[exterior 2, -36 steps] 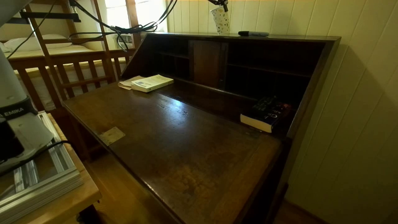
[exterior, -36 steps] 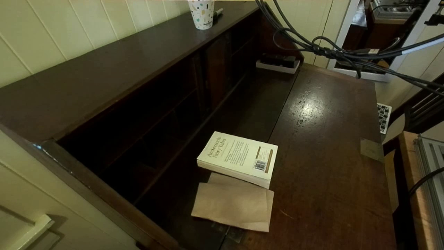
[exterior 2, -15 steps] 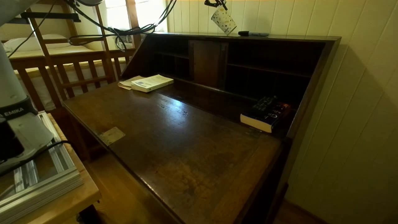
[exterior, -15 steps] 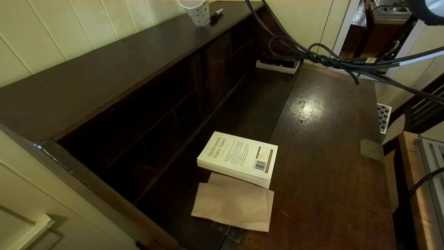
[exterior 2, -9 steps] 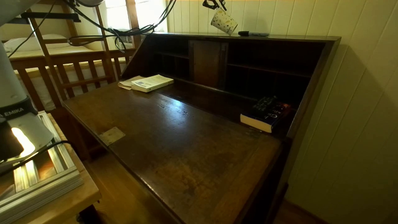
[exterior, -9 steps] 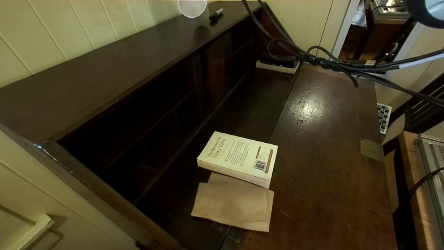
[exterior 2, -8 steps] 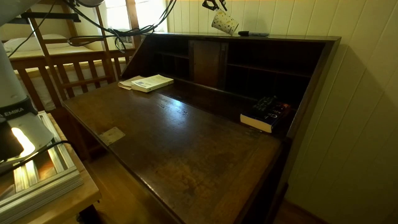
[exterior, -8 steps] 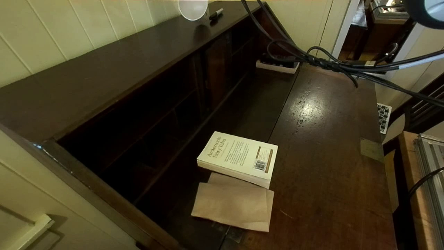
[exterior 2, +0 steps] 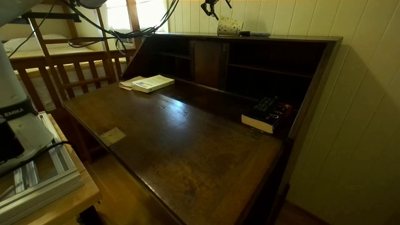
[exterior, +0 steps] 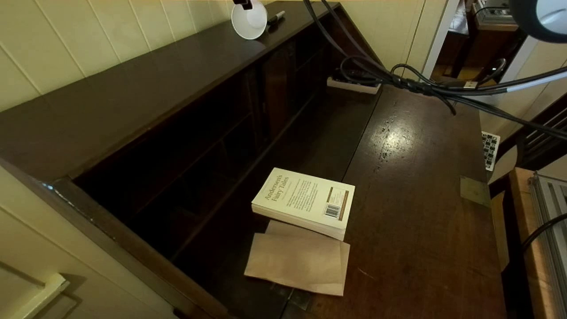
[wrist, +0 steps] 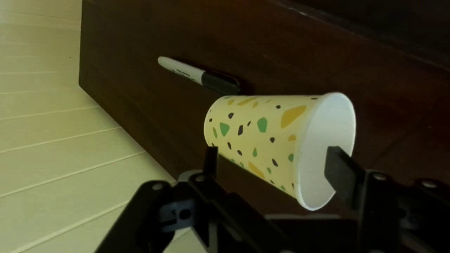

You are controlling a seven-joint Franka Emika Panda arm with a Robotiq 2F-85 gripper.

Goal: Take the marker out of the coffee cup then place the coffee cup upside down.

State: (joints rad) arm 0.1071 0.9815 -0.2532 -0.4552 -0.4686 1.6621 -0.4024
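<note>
Black two-fingered gripper, spread wide, empty; speckled white tapered paper cup, lying sideways; grip base, tip mouth-down.

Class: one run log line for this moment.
Speckled white paper cup: on its side; grey black-capped marker: outside cup; black gripper: open above cup; inversion: pending
</note>
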